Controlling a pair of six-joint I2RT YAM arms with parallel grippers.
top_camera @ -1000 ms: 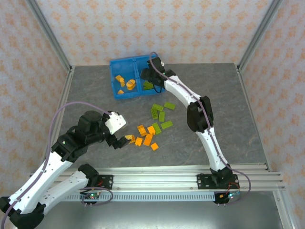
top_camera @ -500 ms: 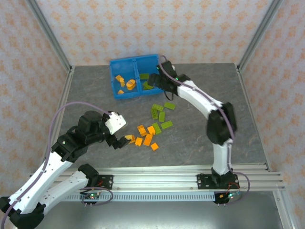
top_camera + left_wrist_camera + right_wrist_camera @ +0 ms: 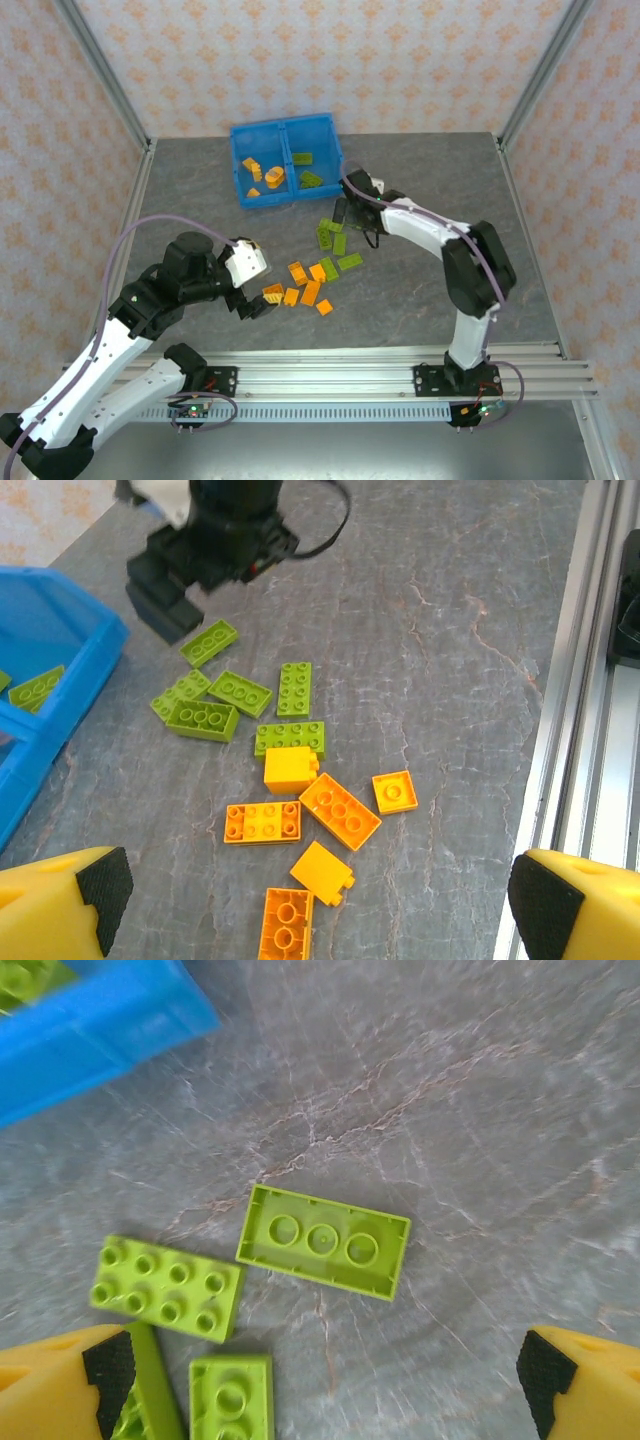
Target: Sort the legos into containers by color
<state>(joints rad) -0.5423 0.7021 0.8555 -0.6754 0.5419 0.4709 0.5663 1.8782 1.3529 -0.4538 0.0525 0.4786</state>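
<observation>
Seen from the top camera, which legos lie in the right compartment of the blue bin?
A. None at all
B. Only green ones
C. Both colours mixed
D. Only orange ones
B: the right compartment holds only green legos, and the orange legos lie in the left compartment.

Ahead and left of the right gripper (image 3: 325, 1370), the blue bin (image 3: 90, 1020) ran off the top and left edges of the wrist picture, and the inner green brick (image 3: 25, 975) showed as a corner only. Between the fingers, the near green brick (image 3: 232, 1398) was cropped by the bottom edge, and the neighbouring green brick (image 3: 160, 1390) was partly covered by the finger pad (image 3: 108, 1370). Directly ahead of the left gripper (image 3: 322, 895), the orange brick (image 3: 285, 925) was cut off by the bottom edge.
</observation>
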